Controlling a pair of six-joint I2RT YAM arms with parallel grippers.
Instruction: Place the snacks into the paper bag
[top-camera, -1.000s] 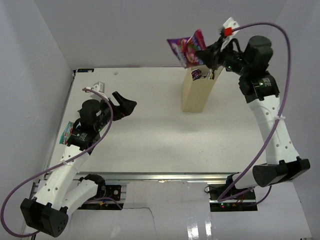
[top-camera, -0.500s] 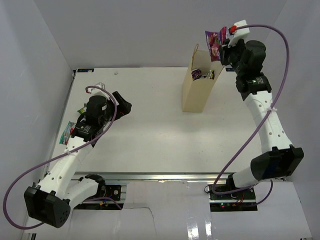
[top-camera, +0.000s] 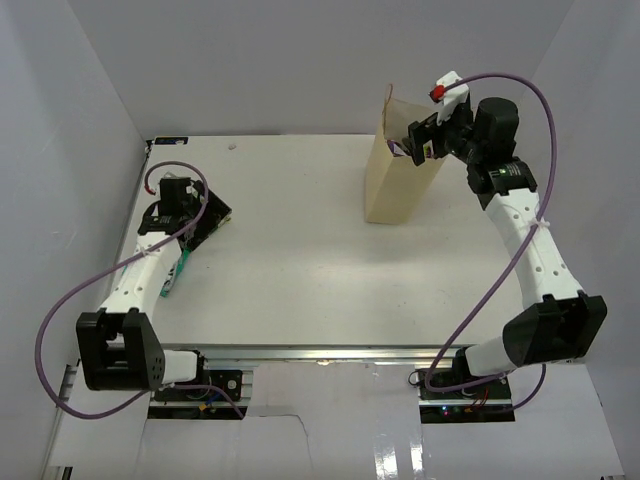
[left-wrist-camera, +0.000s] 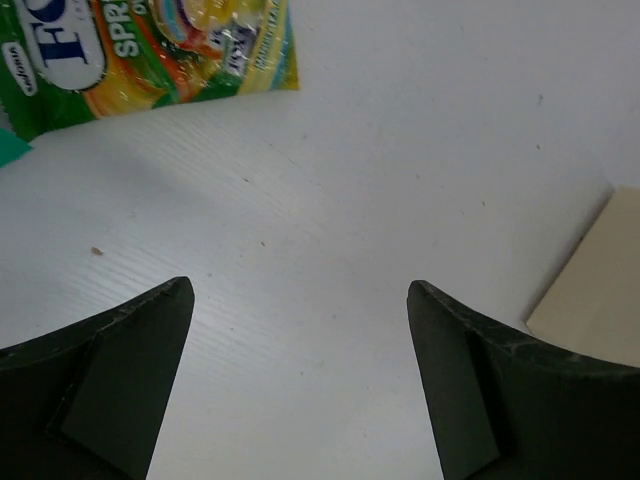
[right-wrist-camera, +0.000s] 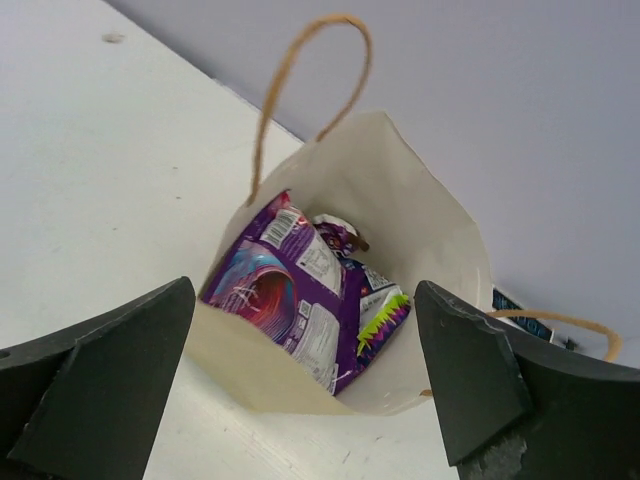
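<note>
The right end effector (right-wrist-camera: 302, 290) hangs directly over the mouth of the paper bag (top-camera: 390, 190), its jaws spread wide and holding nothing. The bag stands upright near the far edge of the tabletop (top-camera: 300, 250), towards the far right corner. Inside it, the right wrist view shows a large purple candy packet (right-wrist-camera: 275, 285) leaning against the near wall. A second packet with neon green stripes (right-wrist-camera: 380, 305) is tucked behind it. One loop handle (right-wrist-camera: 290, 80) stands up at the far rim.

The left end effector (left-wrist-camera: 300, 290) is low over the tabletop near the left edge, jaws also wide and empty. A green-and-yellow packet (left-wrist-camera: 150, 50) lies flat ahead of it and off to one side, not between the jaws. A teal sliver (left-wrist-camera: 12, 148) shows beside that packet; what it belongs to cannot be told.

The bagging of the purple packet looks complete, so the step in hand appears to be the pickup of the next snack on the left side. That calls for the left end effector to shift over the green-and-yellow packet, come down until its jaws straddle an edge, and pinch the thin glossy film. The right arm should lift clear of the handles so the bag mouth is free.
</note>
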